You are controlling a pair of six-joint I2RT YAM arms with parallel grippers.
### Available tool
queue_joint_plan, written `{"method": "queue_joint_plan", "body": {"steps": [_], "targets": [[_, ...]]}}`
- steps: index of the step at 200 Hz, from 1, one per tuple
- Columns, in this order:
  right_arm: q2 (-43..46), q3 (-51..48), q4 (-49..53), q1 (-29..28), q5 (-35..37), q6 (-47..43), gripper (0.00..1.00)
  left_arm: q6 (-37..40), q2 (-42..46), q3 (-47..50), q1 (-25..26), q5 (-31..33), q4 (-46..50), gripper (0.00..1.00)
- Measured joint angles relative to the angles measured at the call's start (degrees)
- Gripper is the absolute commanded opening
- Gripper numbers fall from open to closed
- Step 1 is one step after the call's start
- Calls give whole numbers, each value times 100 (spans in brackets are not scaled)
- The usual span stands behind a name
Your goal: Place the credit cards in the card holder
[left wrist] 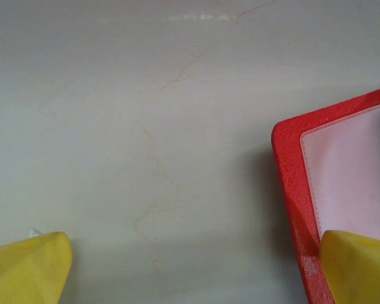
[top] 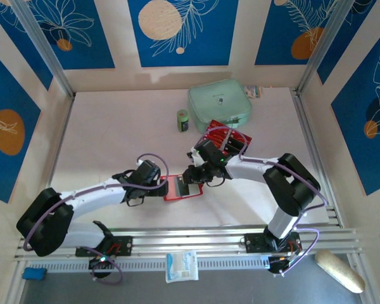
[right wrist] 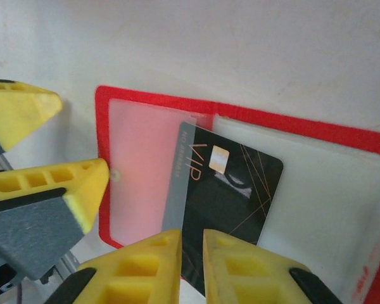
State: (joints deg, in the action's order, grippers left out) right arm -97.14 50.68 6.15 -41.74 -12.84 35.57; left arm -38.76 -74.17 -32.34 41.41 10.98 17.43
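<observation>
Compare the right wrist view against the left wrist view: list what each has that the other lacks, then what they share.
Right wrist view, not left: a black plastic VIP card, at the tips of the closing right claw and partly inside a pale pocket. Left wrist view, not right: a broad stretch of veined pale table between the wide-open left claw tips. Both: the red fold-over card holder lying open, a yellow left claw finger at its edge.
</observation>
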Motion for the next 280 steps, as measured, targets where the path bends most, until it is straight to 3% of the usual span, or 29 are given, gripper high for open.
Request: {"method": "queue_joint_plan", "body": {"steps": [57,158,280], "targets": [[-332,192,372,-149,369,-111,9,2,-138,59,0,52,-44,100],[-798,793,511,-551,345,-107,2,2,-203,59,0,116,-72,100],[-448,793,826,-282,369,-92,0,-188,-92,133,0,164,-72,100]]}}
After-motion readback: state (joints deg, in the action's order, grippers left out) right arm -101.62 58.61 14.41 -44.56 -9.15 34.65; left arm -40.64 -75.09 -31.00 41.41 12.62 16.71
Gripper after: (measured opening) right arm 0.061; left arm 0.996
